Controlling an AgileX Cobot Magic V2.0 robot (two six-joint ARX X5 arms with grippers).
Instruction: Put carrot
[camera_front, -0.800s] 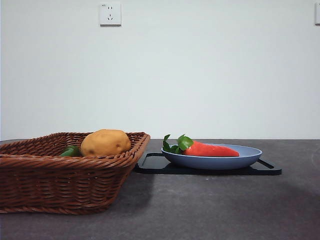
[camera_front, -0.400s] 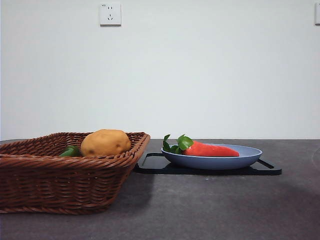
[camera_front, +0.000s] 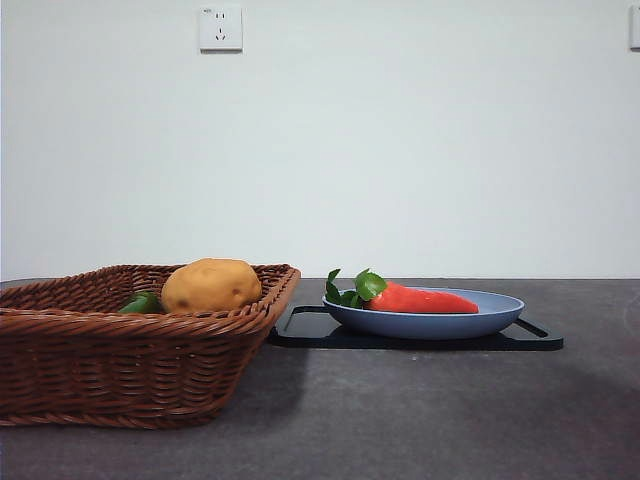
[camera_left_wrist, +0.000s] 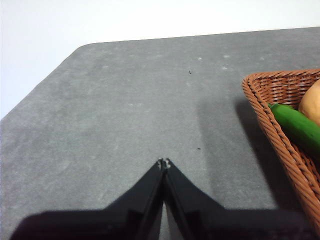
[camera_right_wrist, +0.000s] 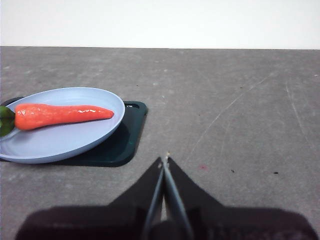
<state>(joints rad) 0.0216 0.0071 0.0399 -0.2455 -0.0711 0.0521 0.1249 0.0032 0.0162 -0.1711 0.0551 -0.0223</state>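
Grey table (camera_front: 420, 420) under white wall (camera_front: 400, 150); both end effectors closed, seemingly empty.

No legible text, labels or nos. anywhere; wall socket (camera_front: 220, 28) markings too small to read.
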